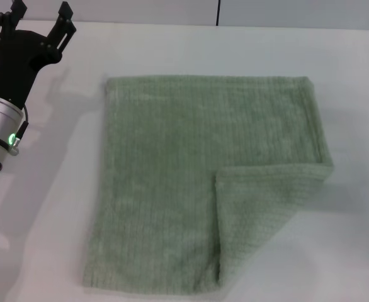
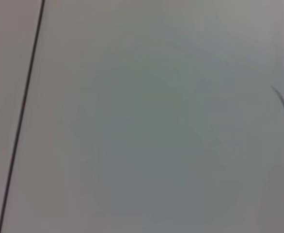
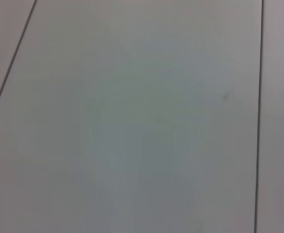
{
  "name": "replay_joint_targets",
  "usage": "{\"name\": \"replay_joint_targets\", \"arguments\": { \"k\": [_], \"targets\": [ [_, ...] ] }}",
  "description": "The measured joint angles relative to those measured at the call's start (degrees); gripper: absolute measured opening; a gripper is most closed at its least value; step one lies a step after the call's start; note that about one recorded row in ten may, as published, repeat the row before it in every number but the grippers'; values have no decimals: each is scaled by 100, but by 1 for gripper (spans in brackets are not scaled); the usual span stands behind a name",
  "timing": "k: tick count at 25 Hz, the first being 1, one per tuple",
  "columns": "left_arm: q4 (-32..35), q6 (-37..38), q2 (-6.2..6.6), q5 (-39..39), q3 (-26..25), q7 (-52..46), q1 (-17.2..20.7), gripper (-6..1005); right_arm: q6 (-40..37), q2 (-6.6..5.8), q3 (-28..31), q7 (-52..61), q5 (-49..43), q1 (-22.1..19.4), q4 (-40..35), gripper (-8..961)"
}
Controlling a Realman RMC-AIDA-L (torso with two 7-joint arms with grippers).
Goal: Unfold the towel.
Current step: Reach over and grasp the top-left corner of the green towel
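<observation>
The pale sage-green towel (image 1: 197,176) lies flat on the white table (image 1: 46,220) in the head view. Its near right corner is folded over onto the cloth, forming a triangular flap (image 1: 260,214). My left gripper (image 1: 41,17) is at the far left of the table, well clear of the towel's far left corner, with its black fingers spread open and empty. My right gripper is out of view. Both wrist views show only pale panels with dark seam lines, no towel.
The table's far edge meets a wall with a dark vertical seam (image 1: 218,12). Bare table surrounds the towel on the left, right and far sides.
</observation>
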Motion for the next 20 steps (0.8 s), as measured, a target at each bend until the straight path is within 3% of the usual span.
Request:
{"name": "replay_joint_targets", "arguments": {
  "k": [20],
  "targets": [
    [15, -256, 9, -29, 43, 63, -195, 862, 0, 0, -9, 4, -3, 7, -15, 803]
  ]
}}
